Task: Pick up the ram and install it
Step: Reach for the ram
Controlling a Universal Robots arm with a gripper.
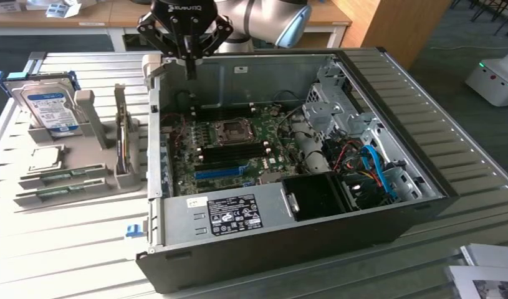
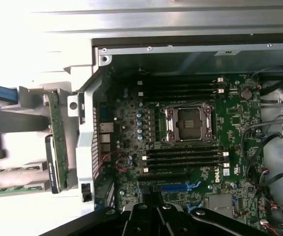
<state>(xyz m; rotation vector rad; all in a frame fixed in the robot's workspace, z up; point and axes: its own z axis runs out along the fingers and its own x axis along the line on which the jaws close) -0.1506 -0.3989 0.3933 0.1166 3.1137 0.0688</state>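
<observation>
The fingers (image 1: 189, 66) of the gripper (image 1: 189, 76) are pressed together on nothing. They point down over the computer case (image 1: 237, 249), just inside its wall on the exterior view's left. The ram (image 1: 69, 174) stands on its long edge outside the case, beyond that same wall, in a grey rack (image 1: 124, 177), well apart from the gripper; a second stick (image 1: 64, 190) stands just beside it.

As I judge it, a good pick means parting the fingers before coming down. They should take the stick across its thin faces near the middle, clear of the rack's walls, and lift it level.

Inside the case, the dark memory slots (image 2: 183, 155) look empty, but whether their end latches stand open is too small to tell. The ram's notch and which way its chips face cannot be made out, and the rack hides its lower edge
</observation>
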